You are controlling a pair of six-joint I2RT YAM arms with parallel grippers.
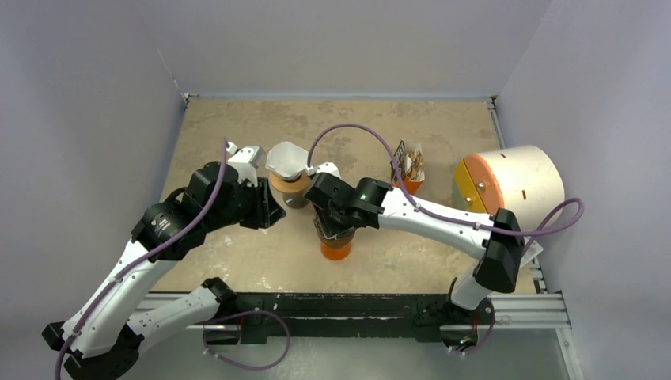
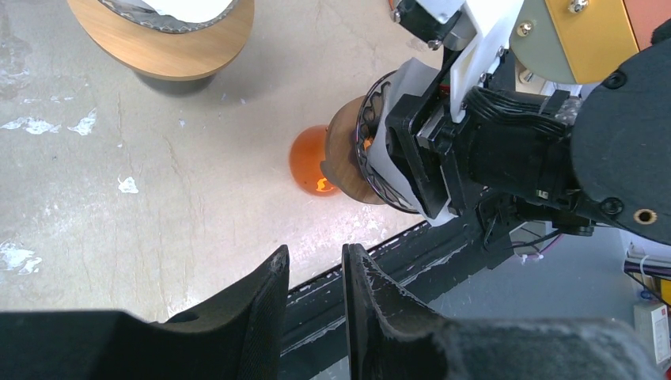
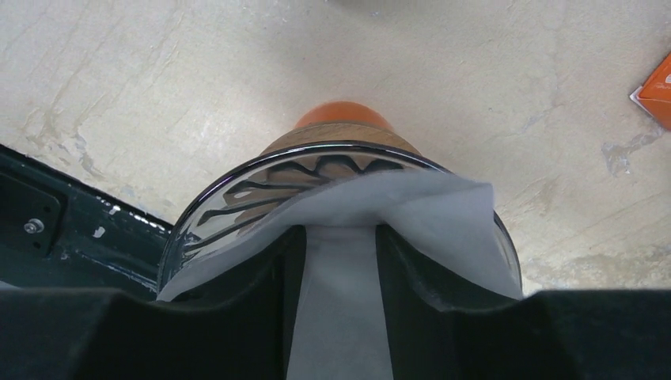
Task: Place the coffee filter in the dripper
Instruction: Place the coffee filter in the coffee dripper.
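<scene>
Both stand parted: right gripper [image 3: 340,233] straddles the thin white paper filter [image 3: 443,214], left gripper [image 2: 315,253] hangs empty; the sheet looks flimsy, crushable, so pinch its rim gently.

Top view overhead from behind; wrist views close, share dripper [image 3: 237,194].

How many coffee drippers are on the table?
2. One dripper, holding a white filter, stands beside the left hand. The other dripper, on an orange base, sits under the right hand.
</scene>
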